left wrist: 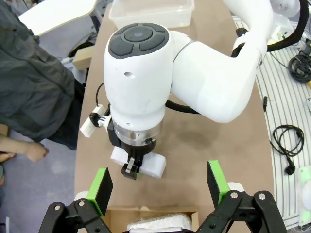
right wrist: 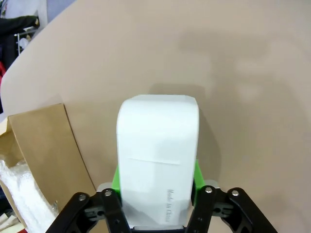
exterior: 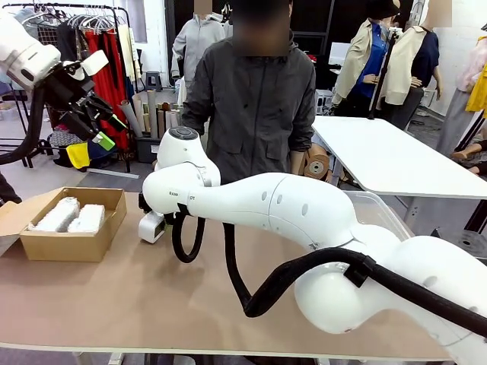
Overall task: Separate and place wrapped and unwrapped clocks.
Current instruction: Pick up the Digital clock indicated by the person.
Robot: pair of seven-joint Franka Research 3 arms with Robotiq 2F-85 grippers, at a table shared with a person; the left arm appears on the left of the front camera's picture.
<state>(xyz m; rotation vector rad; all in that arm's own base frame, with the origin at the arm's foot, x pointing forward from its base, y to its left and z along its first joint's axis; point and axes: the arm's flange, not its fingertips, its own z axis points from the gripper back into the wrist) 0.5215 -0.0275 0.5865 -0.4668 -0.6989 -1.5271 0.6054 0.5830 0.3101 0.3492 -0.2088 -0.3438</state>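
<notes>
In the right wrist view, the right gripper (right wrist: 156, 187) has its green-padded fingers (right wrist: 115, 178) pressed against both flanks of the bare white clock (right wrist: 158, 158), grasping it (small print runs along the clock's near end). The clock lies on the brown surface (right wrist: 233, 73), with the flap of the cardboard box (right wrist: 46, 150) at about 9 o'clock from it.

From the front, the right arm sweeps in from the lower right across the surface and bends down over the clock (exterior: 152, 226), which sits just beside the box's (exterior: 65, 245) right wall, at 3 o'clock from it. Inside the box lie the two wrapped clocks (exterior: 73, 215), side by side in crinkly plastic.

Beyond the arm, a clear plastic tub (exterior: 373, 209) rests on the surface at the right.

The left gripper (exterior: 95, 114) hangs high at upper left, well apart from the surface, its fingers (left wrist: 101, 187) released and spread wide.

A person in a dark jacket (exterior: 259, 106) stands at the far side.
</notes>
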